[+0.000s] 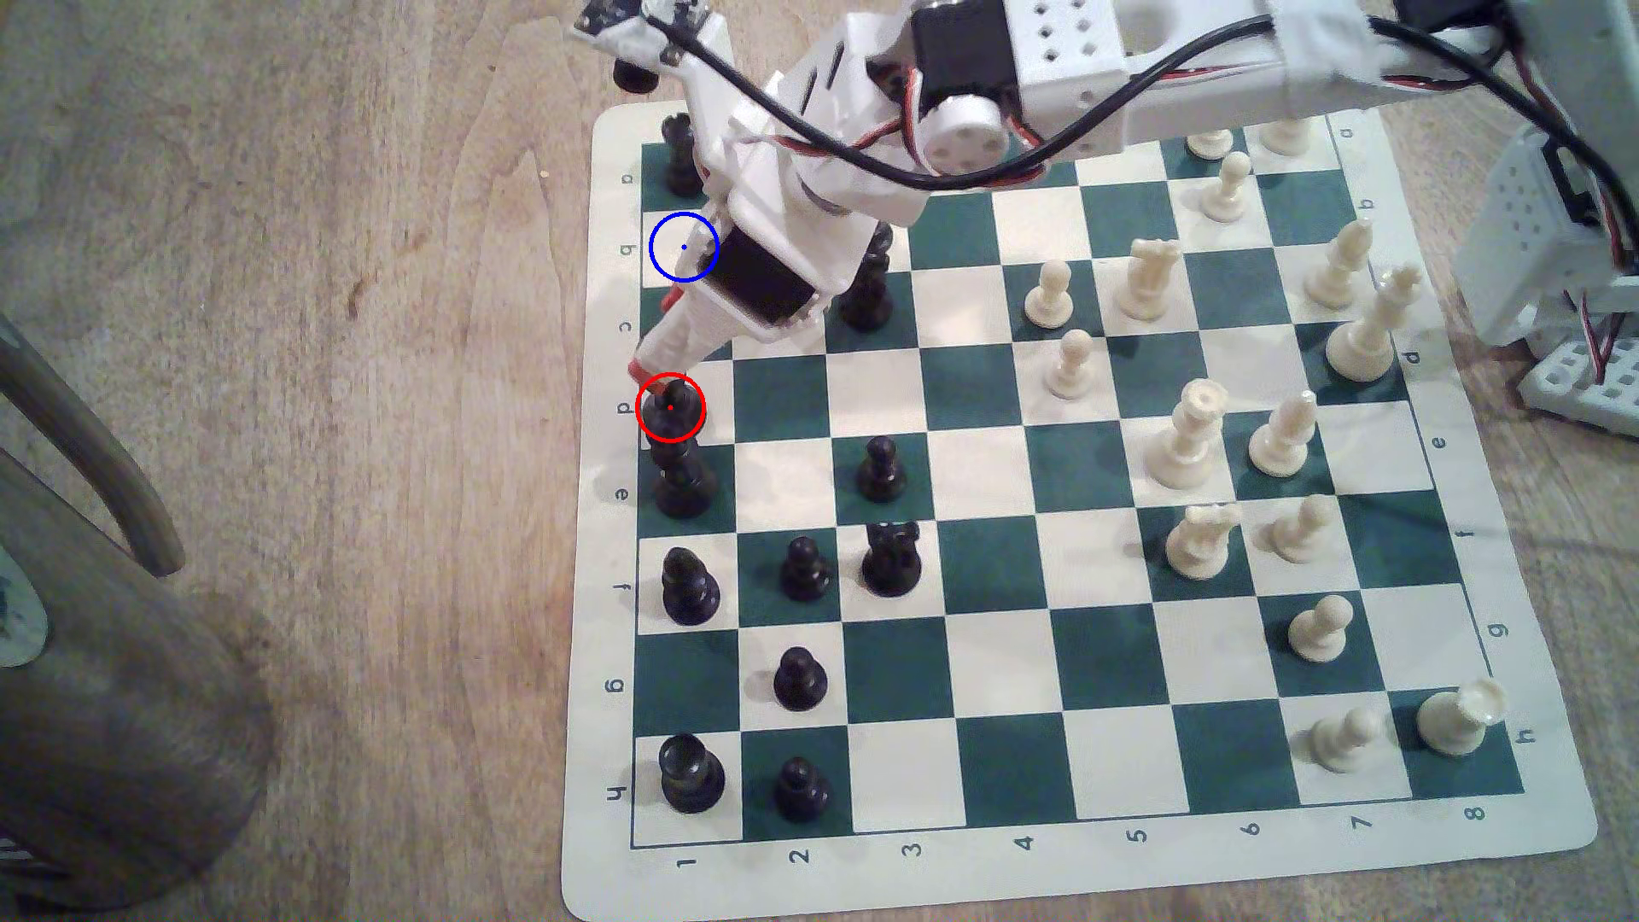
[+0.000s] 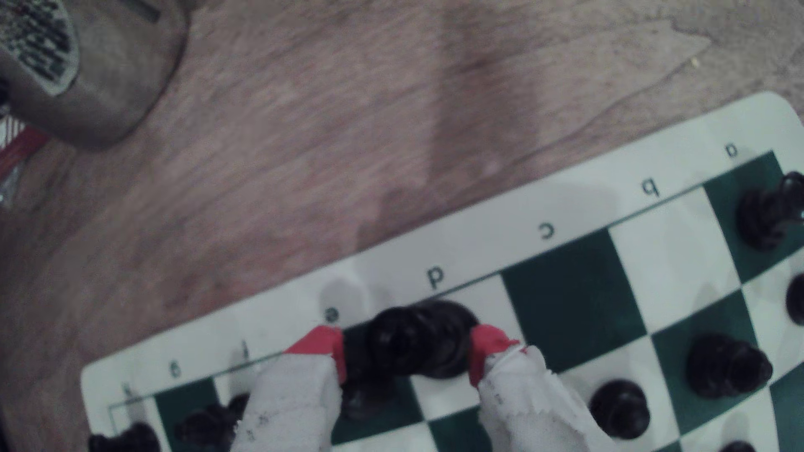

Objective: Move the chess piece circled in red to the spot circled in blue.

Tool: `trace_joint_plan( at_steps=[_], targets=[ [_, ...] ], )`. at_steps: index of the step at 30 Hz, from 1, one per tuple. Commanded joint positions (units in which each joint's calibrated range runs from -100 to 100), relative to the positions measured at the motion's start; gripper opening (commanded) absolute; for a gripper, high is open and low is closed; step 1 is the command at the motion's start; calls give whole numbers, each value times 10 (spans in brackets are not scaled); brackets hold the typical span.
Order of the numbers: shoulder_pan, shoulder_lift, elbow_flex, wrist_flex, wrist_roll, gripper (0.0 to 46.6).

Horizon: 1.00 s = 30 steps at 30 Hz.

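Wooden table [image 1: 310, 355]; gripper [image 2: 407, 352] straddles black piece [image 2: 417, 339].

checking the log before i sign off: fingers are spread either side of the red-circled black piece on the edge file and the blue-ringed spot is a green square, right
Not quite: the blue-ringed spot is a cream-white square, as the exterior view shows. The rest holds: in the wrist view the red-tipped fingers stand apart on either side of the red-circled black piece on the edge file.

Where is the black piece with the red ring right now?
In the exterior view, the red-ringed black piece stands on the board's left edge column, row d, just above another tall black piece, with the red-tipped jaws straddling it.
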Motion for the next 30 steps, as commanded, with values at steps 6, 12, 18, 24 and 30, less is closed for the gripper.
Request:
trace_joint_plan(
  at_steps=[6, 12, 18, 24, 30],
  targets=[
    [8, -8, -70, -20, 2, 157],
    [3, 1, -72, -20, -2, 153],
    [3, 3, -74, -23, -3, 158],
    [4, 10, -74, -27, -3, 158],
    [3, 13, -76, -32, -4, 68]
  ],
)
